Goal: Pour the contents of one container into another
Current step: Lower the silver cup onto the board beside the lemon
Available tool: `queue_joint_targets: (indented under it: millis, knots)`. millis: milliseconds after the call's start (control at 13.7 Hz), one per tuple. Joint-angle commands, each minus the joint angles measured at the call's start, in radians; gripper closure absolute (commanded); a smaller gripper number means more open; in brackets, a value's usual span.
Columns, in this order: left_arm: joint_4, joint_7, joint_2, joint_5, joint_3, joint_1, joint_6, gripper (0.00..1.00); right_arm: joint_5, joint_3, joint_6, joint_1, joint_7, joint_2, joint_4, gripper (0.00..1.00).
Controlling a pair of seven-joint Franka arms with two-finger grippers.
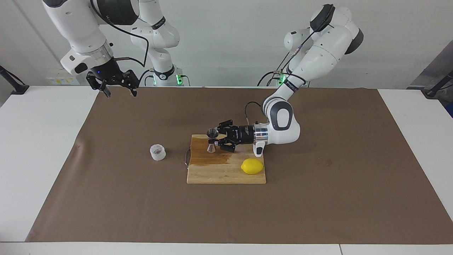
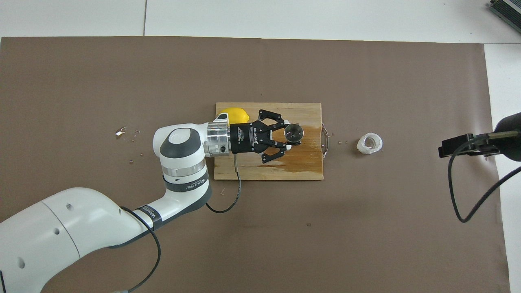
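1. The left gripper (image 1: 214, 141) comes in sideways over the pale wooden cutting board (image 1: 216, 173), its fingertips pinched on the narrow waist of the small shiny silver hourglass-shaped metal jigger (image 1: 212, 139).
2. The jigger stands upright, long axis vertical, open top cone facing up. In the overhead view its round mouth (image 2: 293, 133) shows as a full circle, so there is no tilt to speak of. Its lower cone hangs clear of the board, several centimetres above it.
3. The relation that matters: the small squat translucent white plastic cup with the ribbed rim (image 1: 158, 152) stands on the brown table cover (image 1: 318, 198), just off the board's metal handle (image 1: 187, 157), toward the right arm's end of the table. From the held jigger, the cup lies straight along the line the left gripper is pointing.
4. The left gripper is much the nearer of the two to the cup. The right gripper (image 1: 119, 90) hangs high above the table's edge at its own end, fingers spread, waiting and holding nothing.
5. The cup looks upright, mouth open to the ceiling (image 2: 369, 142); whether anything is in it cannot be told.
6. A dark wet stain (image 2: 303, 156) covers the board's cup-side end, and a yellow lemon (image 1: 252, 166) rests on the board, at the corner nearest the left arm's end.
7. Judging by this layout, nothing is being poured yet.
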Motion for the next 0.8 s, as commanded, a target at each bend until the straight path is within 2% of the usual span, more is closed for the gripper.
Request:
queue_joint_targets:
  millis: [0,146,511,730]
  knots:
    - [-0.082,0.056,-0.128,-0.142,0.174,-0.152,0.008,0.96,0.023,0.004,-0.007,-0.011,0.004,-0.009,-0.009,0.0]
    - [-0.095,0.068,-0.148,-0.209,0.243,-0.225,0.008,0.98,0.022,0.004,-0.007,-0.011,0.004,-0.011,-0.009,0.0]
    - [-0.133,0.139,-0.173,-0.281,0.26,-0.257,0.028,0.97,0.023,0.004,-0.007,-0.011,0.004,-0.011,-0.009,0.0]
    - [-0.142,0.15,-0.188,-0.347,0.347,-0.352,0.037,0.97,0.022,0.004,-0.007,-0.011,0.004,-0.009,-0.009,0.0]
